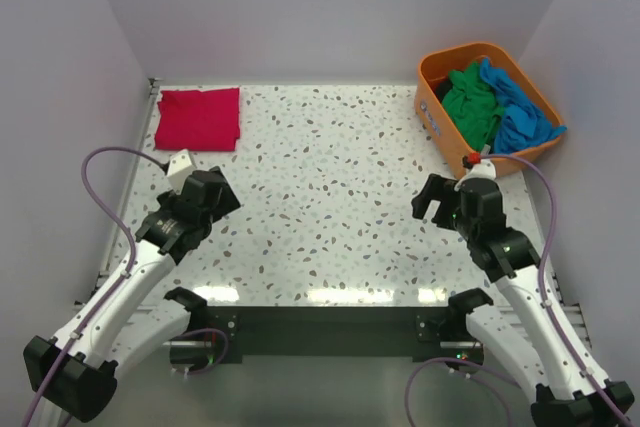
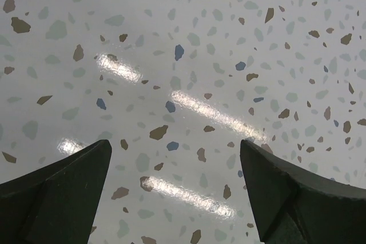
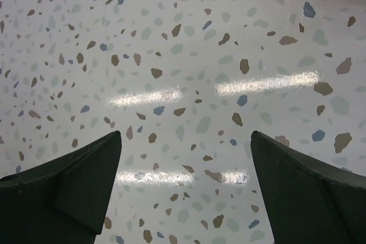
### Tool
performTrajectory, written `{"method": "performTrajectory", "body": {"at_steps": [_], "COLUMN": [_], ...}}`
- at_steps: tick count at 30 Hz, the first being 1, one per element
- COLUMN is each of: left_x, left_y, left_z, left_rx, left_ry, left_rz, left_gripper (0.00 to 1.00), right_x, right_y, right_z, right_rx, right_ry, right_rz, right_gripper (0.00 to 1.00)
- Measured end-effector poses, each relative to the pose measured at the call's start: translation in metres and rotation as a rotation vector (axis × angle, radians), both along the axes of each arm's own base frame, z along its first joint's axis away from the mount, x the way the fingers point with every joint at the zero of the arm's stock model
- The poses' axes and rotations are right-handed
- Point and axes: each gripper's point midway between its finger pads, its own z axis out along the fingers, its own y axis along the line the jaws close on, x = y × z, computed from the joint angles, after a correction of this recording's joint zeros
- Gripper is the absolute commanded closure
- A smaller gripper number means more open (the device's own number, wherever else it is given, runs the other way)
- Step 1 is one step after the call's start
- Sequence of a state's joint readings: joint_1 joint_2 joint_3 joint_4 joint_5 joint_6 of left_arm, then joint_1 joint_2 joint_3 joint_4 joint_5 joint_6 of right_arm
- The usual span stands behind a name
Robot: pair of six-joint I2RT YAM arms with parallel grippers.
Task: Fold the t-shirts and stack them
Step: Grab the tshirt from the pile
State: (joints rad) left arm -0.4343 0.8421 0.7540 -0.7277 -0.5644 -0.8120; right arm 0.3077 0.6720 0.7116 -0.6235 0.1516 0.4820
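Where the left claw (image 1: 220, 197) hangs: about halfway back, well above the bare speckled worktop (image 1: 320, 177), jaws wide, nothing in it.
Right claw (image 1: 436, 209): about halfway back on the other side, jaws wide too, holding nothing, just in front of the orange bin (image 1: 432, 112).
Red t-shirt (image 1: 199, 118): far back in the left corner, flat on the worktop, folded into a neat block.
Done so far: this one shirt looks finished, I think.
Red t-shirt's long side: runs left to right along the back wall. I cannot tell which end is the neck.
Green t-shirt (image 1: 470, 102): far back on the right, crumpled up in the bin, no clear long side.
Blue t-shirt (image 1: 520, 112): crumpled beside the green one, spilling a bit over the bin's right rim.
Left to do: the green and blue shirts likely need to come out, get folded, and go on top of the red one.
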Motion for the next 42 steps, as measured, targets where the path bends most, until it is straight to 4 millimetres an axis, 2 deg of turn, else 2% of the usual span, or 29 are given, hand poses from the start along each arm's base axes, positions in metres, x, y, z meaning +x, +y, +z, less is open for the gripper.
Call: {"method": "performTrajectory", "body": {"at_steps": [6,12,13,16,19,21,23,28,31,36,39,42], "left_x": [0.001,0.003,0.003,0.004,0.006,0.007,0.008,0.009,0.011,0.018,0.021,0.022], "left_y": [0.000,-0.001,-0.001,-0.002,-0.003,-0.004,-0.005,-0.006,-0.008,-0.015,-0.016,-0.016], "left_z": [0.000,-0.004,-0.005,-0.011,-0.015,-0.015,-0.016,-0.016,-0.016,-0.022,-0.030,-0.034], "left_rx": [-0.001,0.004,0.007,0.015,0.017,0.017,0.015,0.012,0.006,0.007,0.019,0.025], "left_ry": [-0.003,0.010,0.018,0.041,0.052,0.054,0.054,0.054,0.043,0.055,0.079,0.093], "left_rz": [0.006,0.008,0.008,0.005,0.003,0.002,0.000,-0.003,-0.013,-0.038,-0.040,-0.041], "left_gripper": [0.00,0.00,0.00,0.00,0.00,0.00,0.00,0.00,0.00,0.00,0.00,0.00], "right_x": [0.006,0.025,0.030,0.059,0.099,0.125,0.153,0.213,0.250,0.312,0.329,0.327], "right_y": [0.003,0.007,0.007,0.006,0.001,-0.011,-0.033,-0.117,-0.159,-0.204,-0.222,-0.233], "right_z": [0.011,0.019,0.023,0.052,0.088,0.105,0.117,0.117,0.108,0.090,0.067,0.040], "right_rx": [0.030,0.034,0.023,-0.008,-0.045,-0.067,-0.090,-0.177,-0.244,-0.338,-0.370,-0.378], "right_ry": [-0.048,-0.042,-0.025,-0.027,-0.049,-0.060,-0.061,-0.006,0.029,0.064,0.097,0.160], "right_rz": [-0.003,-0.026,-0.037,-0.081,-0.141,-0.198,-0.266,-0.412,-0.420,-0.392,-0.380,-0.355], "right_gripper": [0.01,0.01,0.01,0.01,0.01,0.01,0.01,0.01,0.01,0.02,0.04,0.11]}}
